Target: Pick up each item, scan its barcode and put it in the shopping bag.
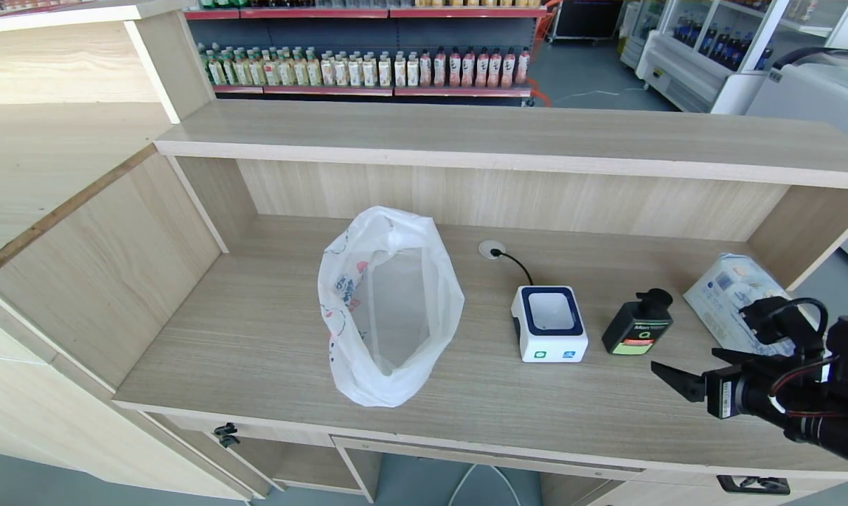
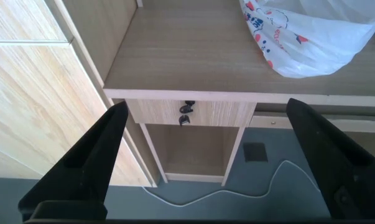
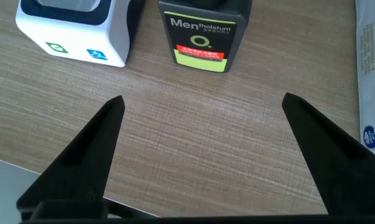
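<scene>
R gripper [image 3: 203, 162] spread wide, empty, low over front of surface [image 3: 193, 118]. Dark pump bottle [image 3: 203, 34] dead ahead, centred btw its fingers, label facing it. R arm nearer, so prob. straight reach fwd. Scanner [image 3: 75, 31] just L of bottle, wipes pack [image 1: 736, 295] to R. L gripper [image 2: 206, 162] spread, empty, in front of surface edge; bag [image 1: 388, 309] beyond.

White shopping bag [image 1: 388, 309] stands open on counter [image 1: 255, 337]; beside it, apart in a row: white scanner [image 1: 549, 323], black pump bottle [image 1: 638, 325], pale flat packet [image 1: 729, 292].

White lettering over a red-and-green label on the bottle [image 3: 203, 37]; left of it, the scanner [image 3: 69, 40] shows green and blue icons.
</scene>
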